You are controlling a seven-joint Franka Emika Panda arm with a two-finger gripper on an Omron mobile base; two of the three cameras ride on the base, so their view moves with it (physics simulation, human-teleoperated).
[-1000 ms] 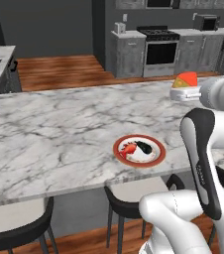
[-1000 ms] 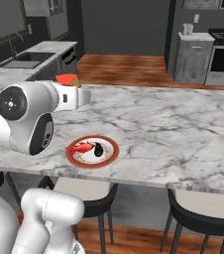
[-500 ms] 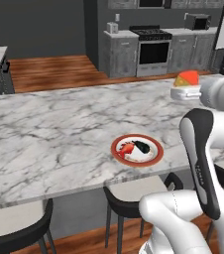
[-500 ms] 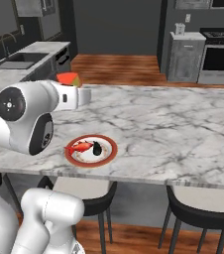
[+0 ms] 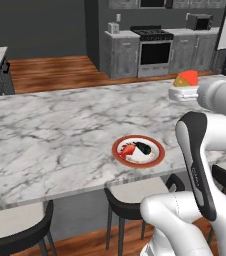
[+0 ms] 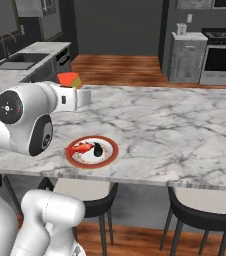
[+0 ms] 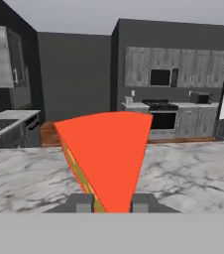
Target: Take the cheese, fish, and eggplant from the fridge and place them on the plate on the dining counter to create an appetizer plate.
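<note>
My gripper (image 7: 110, 203) is shut on the cheese (image 7: 109, 154), an orange-red wedge with a yellow side, held up above the dining counter (image 7: 193, 173). In the left base view the cheese (image 5: 187, 78) sits on top of the hand at the right, beyond the plate. From the right base the gripper (image 6: 70, 86) carries the cheese (image 6: 69, 79) behind and left of the plate (image 6: 112, 155). The plate (image 5: 157, 156) lies near the front edge of the dining counter (image 5: 50, 135) with the red fish (image 5: 127, 150) and the dark eggplant (image 5: 143, 148) on it, side by side. The fridge is at the right edge of the hand view.
Black stools (image 5: 135, 197) (image 6: 205, 210) stand under the counter's near edge. Grey cabinets with a stove (image 5: 155, 50) line the far wall across a wooden floor. A second marble top with a sink (image 6: 15, 62) lies at the far left.
The whole picture has shifted a little, so the camera has moved slightly. The cheese stays in the shut gripper, and the fish and eggplant lie unmoved on the plate.
</note>
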